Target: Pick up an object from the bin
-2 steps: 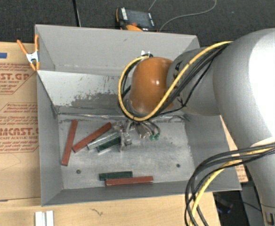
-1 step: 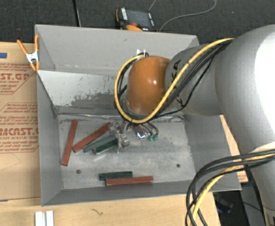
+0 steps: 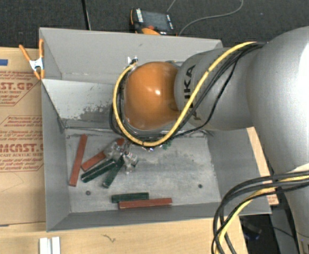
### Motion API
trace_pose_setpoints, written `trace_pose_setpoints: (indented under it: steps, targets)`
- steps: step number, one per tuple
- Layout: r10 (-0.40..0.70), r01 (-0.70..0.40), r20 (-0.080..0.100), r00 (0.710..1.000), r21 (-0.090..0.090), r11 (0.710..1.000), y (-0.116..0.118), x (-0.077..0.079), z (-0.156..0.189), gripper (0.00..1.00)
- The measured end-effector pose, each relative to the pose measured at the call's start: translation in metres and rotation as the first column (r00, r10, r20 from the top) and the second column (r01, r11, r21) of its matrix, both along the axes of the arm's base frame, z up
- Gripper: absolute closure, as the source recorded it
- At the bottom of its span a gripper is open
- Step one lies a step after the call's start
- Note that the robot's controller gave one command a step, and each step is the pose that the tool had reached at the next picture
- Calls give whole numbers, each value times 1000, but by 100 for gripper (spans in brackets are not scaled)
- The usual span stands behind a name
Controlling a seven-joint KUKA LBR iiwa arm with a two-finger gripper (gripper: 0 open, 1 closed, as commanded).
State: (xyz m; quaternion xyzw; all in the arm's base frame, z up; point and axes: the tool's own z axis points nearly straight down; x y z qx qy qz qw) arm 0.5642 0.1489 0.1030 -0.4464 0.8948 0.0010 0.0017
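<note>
Two dark green sticks [image 3: 100,171] and a short red-brown stick [image 3: 93,160] fan out on the floor of the bin [image 3: 54,157], left of its middle. Their inner ends meet under the gripper [image 3: 124,157], which sits low over them; whether it is released or clenched I cannot tell. A long red-brown stick [image 3: 78,160] lies near the left wall, and a green-and-red pair [image 3: 145,202] lies by the front edge. My advice: close across one stick only, then lift straight up.
</note>
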Motion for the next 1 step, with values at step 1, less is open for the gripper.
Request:
trace_pose_setpoints:
  steps: [1]
  targets:
    - [-52,52,9,999,2,999,6,4,113,100]
